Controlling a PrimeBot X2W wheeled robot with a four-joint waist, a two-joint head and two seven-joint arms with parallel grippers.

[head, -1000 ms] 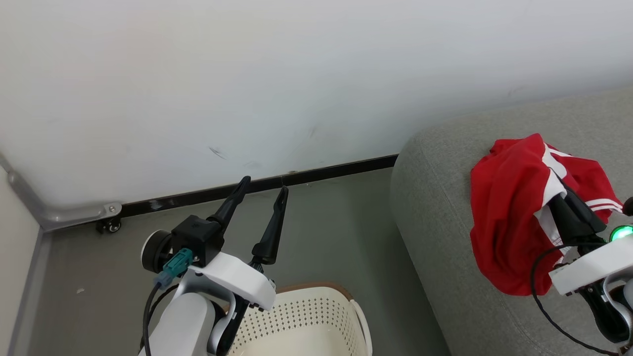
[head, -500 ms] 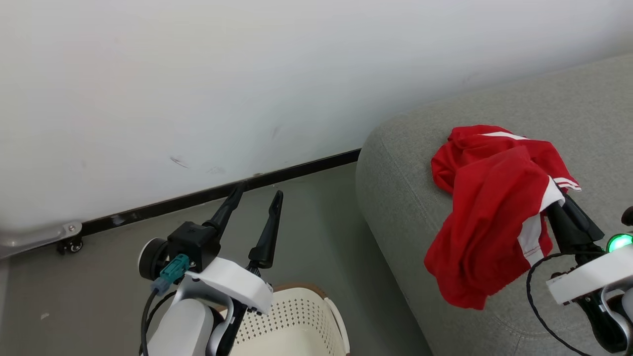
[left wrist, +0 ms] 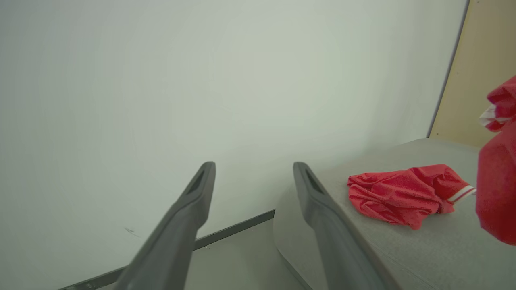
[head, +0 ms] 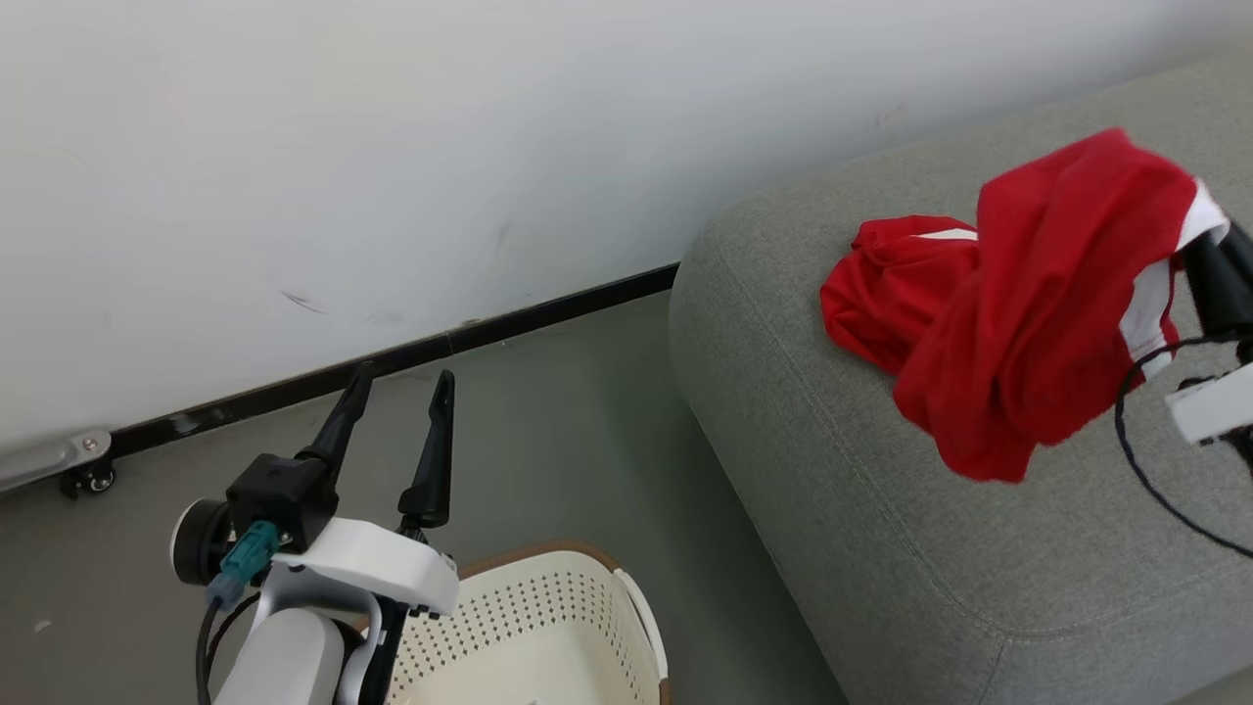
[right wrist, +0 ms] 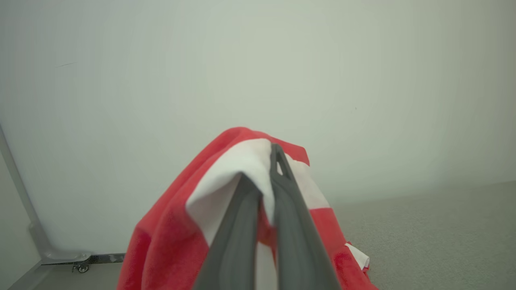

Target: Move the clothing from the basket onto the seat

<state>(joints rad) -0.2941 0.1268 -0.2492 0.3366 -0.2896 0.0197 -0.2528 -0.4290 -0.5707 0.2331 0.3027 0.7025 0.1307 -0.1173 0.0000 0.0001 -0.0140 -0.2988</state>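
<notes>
Clothing (head: pixel 1057 294) aloft over the seat (head: pixel 881 568), drop-off step in hand
Left gripper (head: pixel 404 372) spread and unladen above the basket (head: pixel 509 627); one red garment (head: pixel 886 284) lies on the seat; right gripper (right wrist: pixel 261 169), clamped on the other, probably needs lowering, then opening

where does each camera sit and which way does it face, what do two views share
Head view: on the head, facing forward and down at basket and seat; shows the open left gripper and the right gripper shut on the held garment.
Left wrist view: on the left wrist, looking along its spread jaws at the wall and the lying garment.
Right wrist view: on the right wrist, looking along its closed jaws toward the wall.
Shared: head and left wrist views both show both garments.
</notes>
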